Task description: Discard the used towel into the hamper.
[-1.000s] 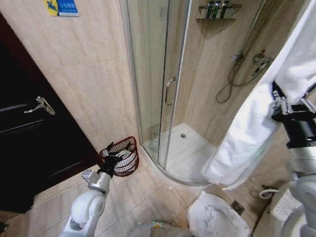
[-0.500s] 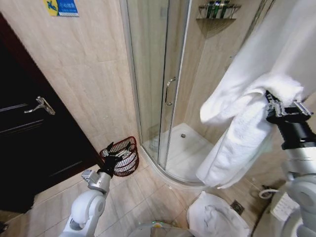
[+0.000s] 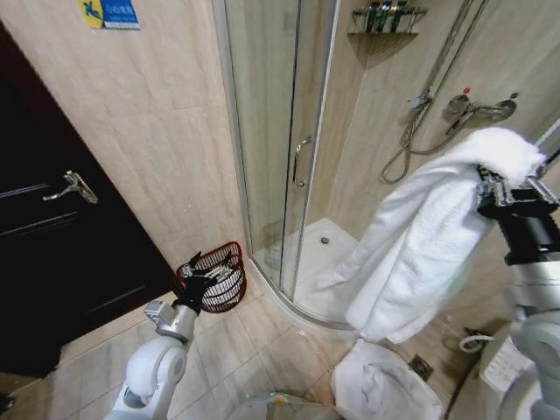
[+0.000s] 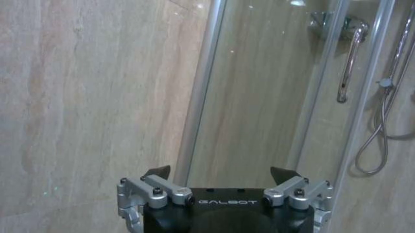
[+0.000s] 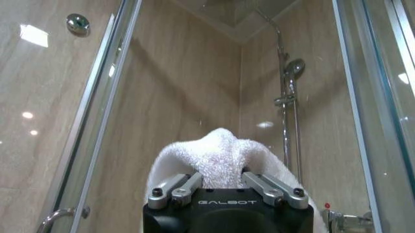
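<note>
A large white towel [image 3: 411,254] hangs from my right gripper [image 3: 492,185], raised at the right in front of the shower. In the right wrist view a fold of the towel [image 5: 217,150] bulges between the fingers of that gripper [image 5: 220,177], which is shut on it. The hamper [image 3: 229,293], a dark red wire basket, stands on the floor against the wall beside the shower glass. My left gripper [image 3: 206,271] hovers level, well above the hamper. In the left wrist view this gripper [image 4: 220,172] is open and holds nothing.
A curved glass shower enclosure [image 3: 271,131] with a handle [image 3: 300,162] fills the middle. At the left a dark door [image 3: 52,236] has a lever handle [image 3: 72,186]. A white heap of cloth [image 3: 385,385] lies on the tiled floor near a drain [image 3: 420,366].
The towel's upper part has come down from the top right and now drapes below my right gripper, uncovering the shower fittings. The left arm has not moved.
</note>
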You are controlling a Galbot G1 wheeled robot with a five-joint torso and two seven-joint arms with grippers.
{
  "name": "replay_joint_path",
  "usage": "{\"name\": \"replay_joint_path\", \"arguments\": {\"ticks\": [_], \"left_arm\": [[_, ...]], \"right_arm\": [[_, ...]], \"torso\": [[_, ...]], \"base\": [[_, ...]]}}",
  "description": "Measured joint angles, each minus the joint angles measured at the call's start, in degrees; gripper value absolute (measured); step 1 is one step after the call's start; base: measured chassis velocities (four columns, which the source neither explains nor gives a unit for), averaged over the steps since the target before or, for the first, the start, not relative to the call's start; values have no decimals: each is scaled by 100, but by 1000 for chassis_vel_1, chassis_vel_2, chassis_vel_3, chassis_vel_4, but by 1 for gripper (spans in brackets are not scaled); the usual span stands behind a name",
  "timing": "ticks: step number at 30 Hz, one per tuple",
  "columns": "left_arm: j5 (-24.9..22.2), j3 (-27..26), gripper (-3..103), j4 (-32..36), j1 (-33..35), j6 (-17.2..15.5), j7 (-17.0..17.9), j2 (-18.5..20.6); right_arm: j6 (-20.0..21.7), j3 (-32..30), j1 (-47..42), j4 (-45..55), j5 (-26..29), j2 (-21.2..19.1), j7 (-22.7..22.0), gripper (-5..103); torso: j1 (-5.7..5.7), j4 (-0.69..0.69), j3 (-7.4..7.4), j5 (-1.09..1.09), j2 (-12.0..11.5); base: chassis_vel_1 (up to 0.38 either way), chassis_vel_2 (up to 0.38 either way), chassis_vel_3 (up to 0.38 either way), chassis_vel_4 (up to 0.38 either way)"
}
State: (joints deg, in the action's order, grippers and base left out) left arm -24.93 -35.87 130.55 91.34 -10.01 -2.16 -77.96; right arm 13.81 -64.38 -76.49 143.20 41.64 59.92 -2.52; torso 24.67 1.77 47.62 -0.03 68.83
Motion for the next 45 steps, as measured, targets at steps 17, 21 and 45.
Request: {"name": "replay_joint_path", "arguments": {"ticks": [17,21,45], "left_arm": [[0,0,100,0,0,0,0,0],[0,0,100,0,0,0,0,0],[0,0,100,0,0,0,0,0]], "right_arm": [[82,-106,-44,6,221,-15,-292,14],[127,-173,-39,6,292,-23,-530,14],[-14,-333,4,5,405,-170,-489,14]], "torso": [[0,0,0,3,0],[0,0,0,3,0],[0,0,0,2,0]], "base": [[0,0,0,0],[0,0,0,0],[0,0,0,0]]}}
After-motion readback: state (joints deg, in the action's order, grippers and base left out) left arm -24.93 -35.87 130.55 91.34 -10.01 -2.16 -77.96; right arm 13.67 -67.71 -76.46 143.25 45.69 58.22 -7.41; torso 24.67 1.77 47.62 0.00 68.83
